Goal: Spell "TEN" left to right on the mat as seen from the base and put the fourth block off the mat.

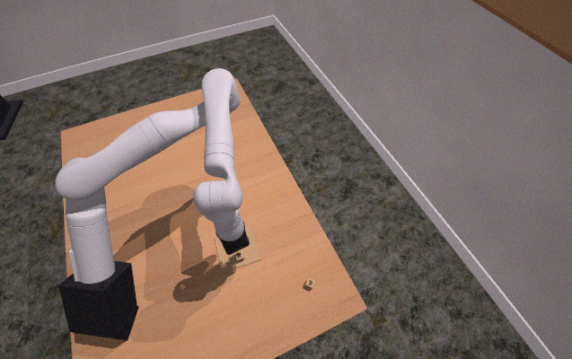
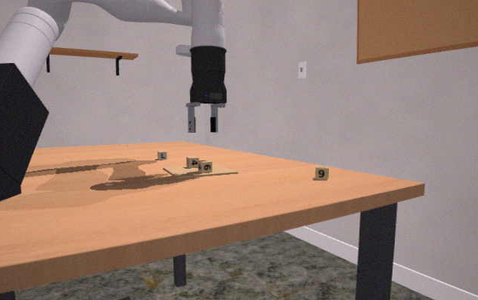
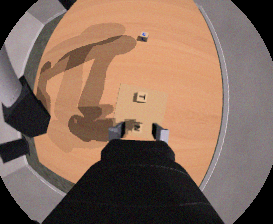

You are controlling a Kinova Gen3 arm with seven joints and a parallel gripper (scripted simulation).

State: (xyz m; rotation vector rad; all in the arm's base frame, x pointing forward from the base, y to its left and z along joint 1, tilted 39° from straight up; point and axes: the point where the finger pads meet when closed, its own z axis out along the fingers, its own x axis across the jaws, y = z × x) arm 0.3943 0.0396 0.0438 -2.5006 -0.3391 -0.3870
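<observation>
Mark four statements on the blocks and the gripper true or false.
1. Two blocks are on the mat. True.
2. The gripper is closed on a block. False: its fingers stand apart with nothing between them.
3. The block with a blue letter sits on the mat. False: it is on the wooden table, off the mat.
4. The block with a 9-like mark on its side is off the mat. True.

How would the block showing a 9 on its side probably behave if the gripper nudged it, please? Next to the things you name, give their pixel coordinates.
The block point(image 1: 309, 284) point(image 2: 322, 173) would probably slide rather than roll, given its flat faces. It seems unlikely to tip, being about as wide as tall.
</observation>
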